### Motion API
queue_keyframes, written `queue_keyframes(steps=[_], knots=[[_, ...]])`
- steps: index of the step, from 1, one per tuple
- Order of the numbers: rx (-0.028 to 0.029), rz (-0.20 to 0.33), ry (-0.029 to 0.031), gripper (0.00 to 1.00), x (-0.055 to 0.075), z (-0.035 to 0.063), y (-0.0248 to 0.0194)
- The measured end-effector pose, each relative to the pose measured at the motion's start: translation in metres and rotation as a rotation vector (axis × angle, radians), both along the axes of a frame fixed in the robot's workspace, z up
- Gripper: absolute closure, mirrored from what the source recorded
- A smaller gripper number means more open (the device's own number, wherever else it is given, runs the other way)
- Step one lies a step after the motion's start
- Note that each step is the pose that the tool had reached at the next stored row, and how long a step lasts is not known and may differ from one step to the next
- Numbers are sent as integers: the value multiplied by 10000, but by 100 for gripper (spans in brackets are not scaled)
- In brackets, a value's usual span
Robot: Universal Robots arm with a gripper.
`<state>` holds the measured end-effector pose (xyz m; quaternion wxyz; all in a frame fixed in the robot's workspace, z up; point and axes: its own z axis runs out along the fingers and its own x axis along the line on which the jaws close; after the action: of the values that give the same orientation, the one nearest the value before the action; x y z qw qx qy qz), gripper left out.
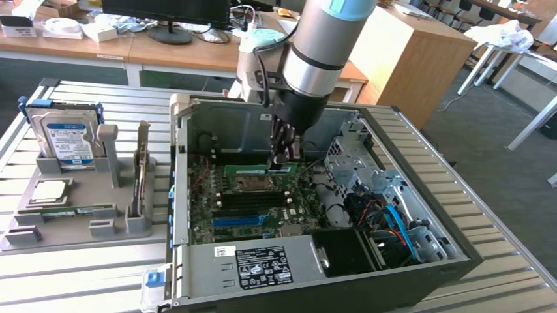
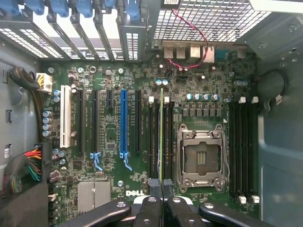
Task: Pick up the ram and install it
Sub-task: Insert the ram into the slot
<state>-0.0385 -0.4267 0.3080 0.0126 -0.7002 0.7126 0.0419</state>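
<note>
**Pincer and ram.** In the wrist view, the gripper (image 2: 161, 185) has its two dark fingers (image 2: 150, 204) pressed together on the ram (image 2: 162, 137). The ram is seen edge-on as a thin green line running straight out from between the fingertips. In the exterior view, the gripper (image 1: 283, 160) hangs upright inside the case. The ram (image 1: 252, 171) is pinched near its right end, level, and most of its visible length reaches toward nine o'clock from the fingers.

**Board beneath.** The ram lies along a bank of black memory slots (image 2: 154, 137), just beside the open processor socket (image 2: 200, 156). Whether its lower edge touches a slot cannot be told. A second bank of black slots (image 2: 241, 151) sits on the socket's other side. Beyond the first bank are a blue expansion slot (image 2: 123, 123) and a white slot (image 2: 65, 120).

**Case.** The computer case (image 1: 418, 163) lies open on a slatted metal table (image 1: 78, 280). A power supply with a dark label (image 1: 261, 266) is at six o'clock from the gripper.

**Parts holder.** A grey holder (image 1: 70, 228) sits at nine o'clock from the case, well apart from the gripper. It carries an upright blue-labelled hard drive (image 1: 65, 140) and a square silver processor chip (image 1: 49, 191).

**Background.** Wooden desks (image 1: 174, 55) and a monitor (image 1: 165, 13) stand at twelve o'clock.
</note>
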Motion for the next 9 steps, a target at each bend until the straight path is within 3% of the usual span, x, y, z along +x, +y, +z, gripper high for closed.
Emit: queue_keyframes(steps=[9], knots=[[0, 1, -44, 89, 0, -75, 0]])
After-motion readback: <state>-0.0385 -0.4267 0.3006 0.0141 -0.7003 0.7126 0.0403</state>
